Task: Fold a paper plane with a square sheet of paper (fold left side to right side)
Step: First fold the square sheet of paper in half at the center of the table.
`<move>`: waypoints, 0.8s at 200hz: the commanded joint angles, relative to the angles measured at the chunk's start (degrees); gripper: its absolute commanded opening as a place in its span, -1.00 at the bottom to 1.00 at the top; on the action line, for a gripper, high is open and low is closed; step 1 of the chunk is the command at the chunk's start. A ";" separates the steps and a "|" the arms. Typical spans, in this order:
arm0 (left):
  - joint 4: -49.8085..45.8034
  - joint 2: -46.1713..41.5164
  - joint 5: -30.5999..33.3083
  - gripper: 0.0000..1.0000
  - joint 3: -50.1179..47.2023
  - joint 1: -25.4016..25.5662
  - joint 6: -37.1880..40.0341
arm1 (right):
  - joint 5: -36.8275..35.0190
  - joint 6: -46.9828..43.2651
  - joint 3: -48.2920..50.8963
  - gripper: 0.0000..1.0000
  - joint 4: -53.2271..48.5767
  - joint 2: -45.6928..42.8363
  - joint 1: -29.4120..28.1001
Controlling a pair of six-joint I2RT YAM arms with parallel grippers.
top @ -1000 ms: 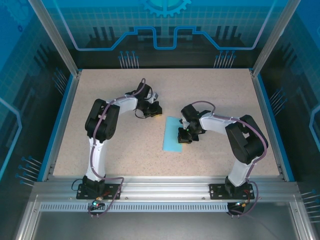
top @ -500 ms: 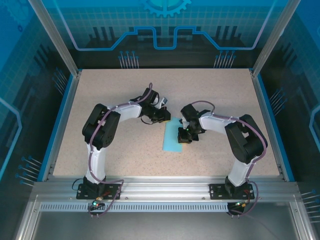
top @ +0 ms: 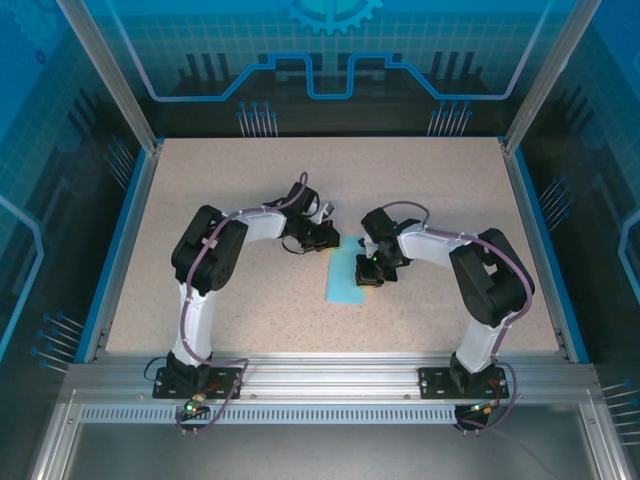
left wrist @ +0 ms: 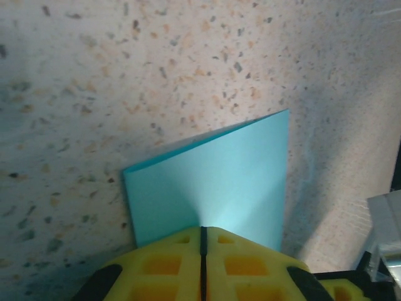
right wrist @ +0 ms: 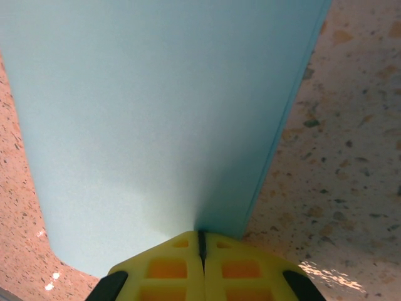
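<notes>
Touching the folded paper (left wrist: 213, 182), left pincer (left wrist: 202, 229) and right pincer (right wrist: 200, 234) are both closed.

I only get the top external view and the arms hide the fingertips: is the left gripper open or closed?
Observer: Closed; the left wrist view shows the left gripper with yellow fingers meeting in a thin seam over the folded paper.
Operator: And the right?
Observer: The right gripper is closed too, at the paper's edge.
Operator: Layers aligned?
Observer: Seemingly not quite; the right wrist view shows a thin darker strip along one long edge.
</notes>
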State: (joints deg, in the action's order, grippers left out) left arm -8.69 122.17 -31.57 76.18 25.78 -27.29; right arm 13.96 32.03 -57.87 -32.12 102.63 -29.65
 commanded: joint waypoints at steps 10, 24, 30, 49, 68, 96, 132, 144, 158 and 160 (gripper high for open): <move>0.13 0.72 5.69 -0.81 -1.00 0.76 3.16 | -8.15 -0.58 3.11 -0.89 -6.03 5.07 -0.85; -0.78 0.61 8.00 -0.82 -0.56 0.74 3.76 | -8.32 -0.61 3.11 -0.89 -6.11 5.09 -0.85; -1.05 0.63 8.80 -0.82 -0.36 0.76 3.91 | -8.49 -0.63 3.10 -0.89 -6.20 5.06 -0.84; -1.50 1.46 9.76 -0.82 0.78 0.75 4.26 | -8.51 -0.74 3.11 -0.89 -6.17 5.12 -0.81; -1.77 2.01 10.52 -0.83 2.17 0.57 4.50 | -8.59 -0.80 3.20 -0.89 -6.20 5.22 -0.85; -2.02 2.92 11.09 -0.82 4.17 0.23 4.34 | -8.89 -0.83 3.36 -0.89 -6.38 5.22 -0.85; -2.38 4.92 11.36 -0.81 7.10 -0.12 3.69 | -8.95 -0.68 3.70 -0.90 -6.32 5.01 -0.82; -2.74 5.56 11.75 -0.80 7.95 -0.28 3.61 | -8.86 -0.70 3.93 -0.90 -6.20 4.87 -0.84; -3.08 5.93 11.96 -0.81 8.93 -0.59 3.56 | -8.80 -0.57 4.03 -0.90 -6.07 4.90 -0.83; -3.04 6.03 11.97 -0.80 9.08 -0.63 3.49 | -8.78 -0.57 4.00 -0.90 -6.06 4.89 -0.84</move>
State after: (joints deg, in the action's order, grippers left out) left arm -11.81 125.38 -26.39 82.83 26.85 -24.93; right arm 13.65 31.88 -58.08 -32.05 102.78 -29.69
